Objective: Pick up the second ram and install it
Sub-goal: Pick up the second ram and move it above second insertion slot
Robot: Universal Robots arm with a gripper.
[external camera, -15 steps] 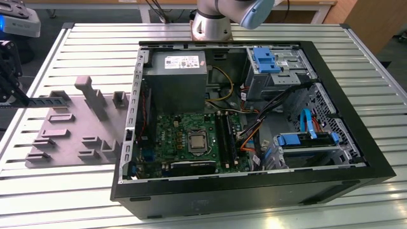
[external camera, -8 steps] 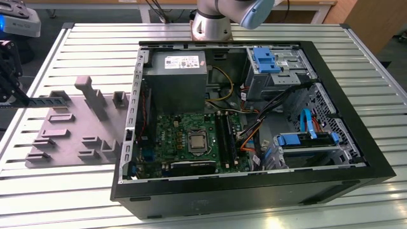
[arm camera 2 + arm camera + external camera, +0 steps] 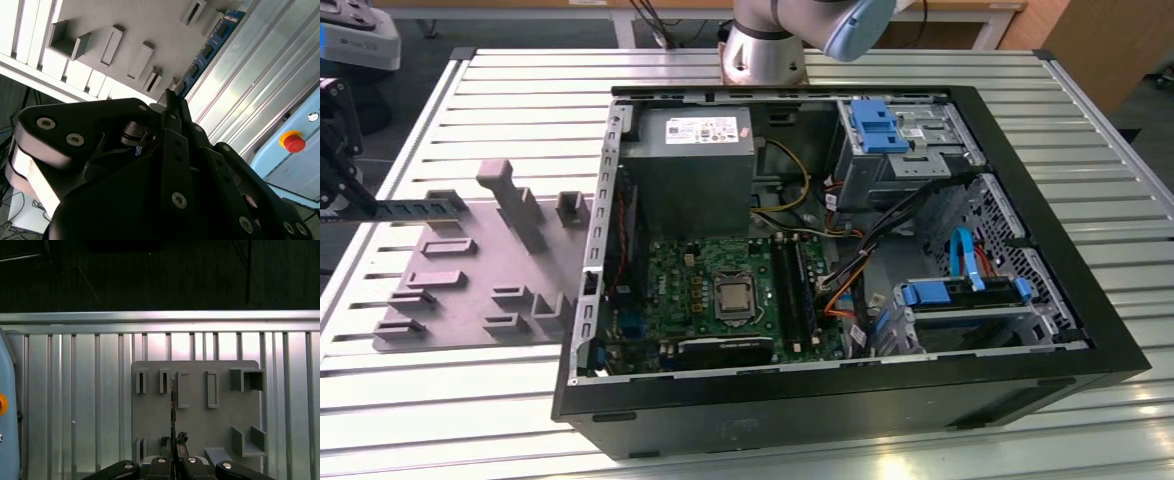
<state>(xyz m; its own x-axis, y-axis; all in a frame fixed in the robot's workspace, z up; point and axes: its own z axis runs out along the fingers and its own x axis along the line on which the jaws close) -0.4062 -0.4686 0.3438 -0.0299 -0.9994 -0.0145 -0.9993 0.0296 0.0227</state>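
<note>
The ram [image 3: 420,206] is clamped at one end in the claw [image 3: 350,205], which is closed down narrow on it. In the exterior view it sticks out level from the claw toward that view's right, set on its long edge, above the far edge of the grey fixture [image 3: 467,290]. Whether it touches the fixture cannot be told.

The second wrist view shows the ram [image 3: 207,50] as a blue strip with a row of black chips, running out from the tips of the claw [image 3: 172,97] along the fixture [image 3: 150,20] where it meets the slatted bench [image 3: 260,65]. A red stop button [image 3: 294,142] sits beyond it.

In the first wrist view the ram [image 3: 173,405] is seen edge-on as a thin dark line rising from the claw [image 3: 173,452], over the fixture [image 3: 200,425] between two of its slots.

The fixture lies flat on the bench [image 3: 454,400], just beside the open case [image 3: 854,400] on the exterior view's left. Inside the case lies the motherboard [image 3: 694,270], well apart from the ram.
</note>
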